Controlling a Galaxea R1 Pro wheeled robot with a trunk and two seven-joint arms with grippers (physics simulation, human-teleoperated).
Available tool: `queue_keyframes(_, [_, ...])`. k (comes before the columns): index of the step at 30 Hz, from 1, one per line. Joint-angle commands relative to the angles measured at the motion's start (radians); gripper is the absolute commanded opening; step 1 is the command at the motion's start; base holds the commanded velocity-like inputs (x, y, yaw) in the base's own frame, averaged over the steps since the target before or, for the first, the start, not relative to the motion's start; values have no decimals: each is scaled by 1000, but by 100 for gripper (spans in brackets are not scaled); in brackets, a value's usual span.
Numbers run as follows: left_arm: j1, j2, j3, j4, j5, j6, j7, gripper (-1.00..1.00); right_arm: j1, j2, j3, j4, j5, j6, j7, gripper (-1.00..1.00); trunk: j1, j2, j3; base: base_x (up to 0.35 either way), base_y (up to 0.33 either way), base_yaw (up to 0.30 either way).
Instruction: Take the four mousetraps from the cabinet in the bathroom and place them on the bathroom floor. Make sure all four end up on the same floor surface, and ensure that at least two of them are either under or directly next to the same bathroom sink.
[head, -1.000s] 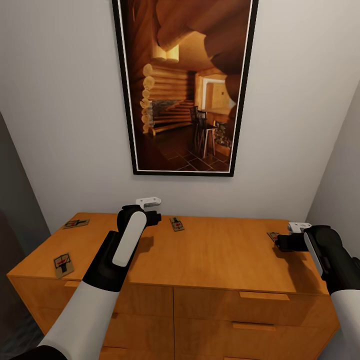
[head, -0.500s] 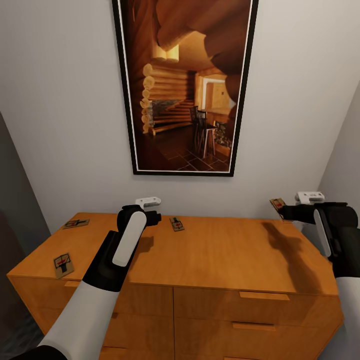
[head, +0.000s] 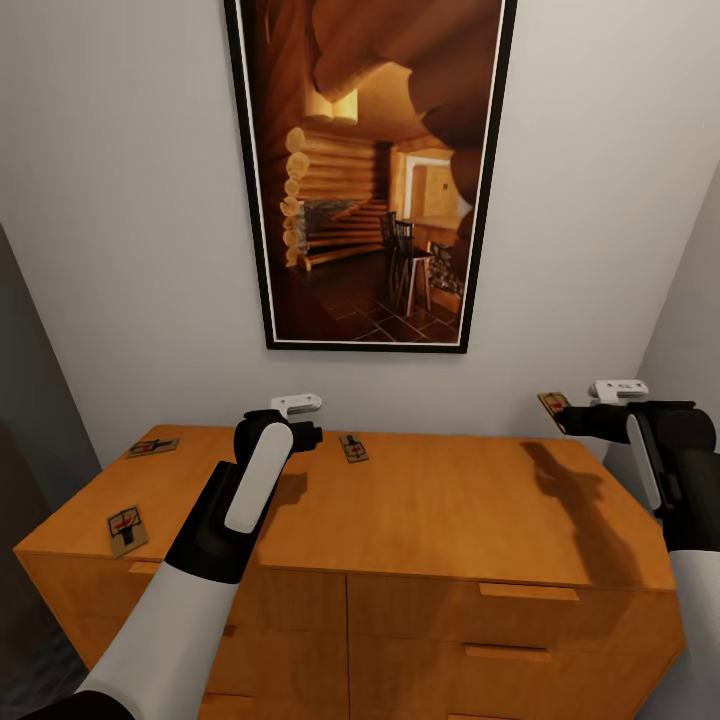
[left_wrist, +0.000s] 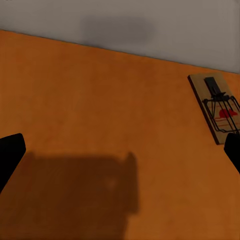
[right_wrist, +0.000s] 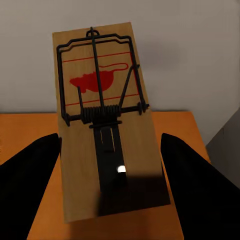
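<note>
Head view: right gripper (head: 566, 413) holds one mousetrap (head: 553, 404) in the air above the right back corner of the cabinet (head: 420, 510), clear of its top.
Right wrist view has that held mousetrap (right_wrist: 105, 140) lying between the dark fingers (right_wrist: 197, 185), which are clenched on its near end, its wire bar and red mouse print facing up. Left gripper (head: 305, 420) hovers over the back of the cabinet's worktop, left of centre; in the left wrist view its fingers (left_wrist: 10, 155) stand wide apart, released, grasping nothing. A second mousetrap (head: 352, 447) lies flat just beside it near the back edge. A third mousetrap (head: 153, 446) sits at the left back corner, and a fourth mousetrap (head: 126, 528) lies near the left front corner. A framed picture (head: 370, 170) hangs on the wall behind.
</note>
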Motion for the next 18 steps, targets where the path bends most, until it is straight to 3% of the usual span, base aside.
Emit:
queue_keyframes(1, [-1,0,-1,-1,9,3,10,100,-1,1,-1,-1,7,4,8,-100,0,-1,-1,0,0,0])
queue_keyframes(18, [-1,0,-1,1,9,3,10,100,-1,6,-2,11,4,4,8,-100,0,-1,-1,0,0,0])
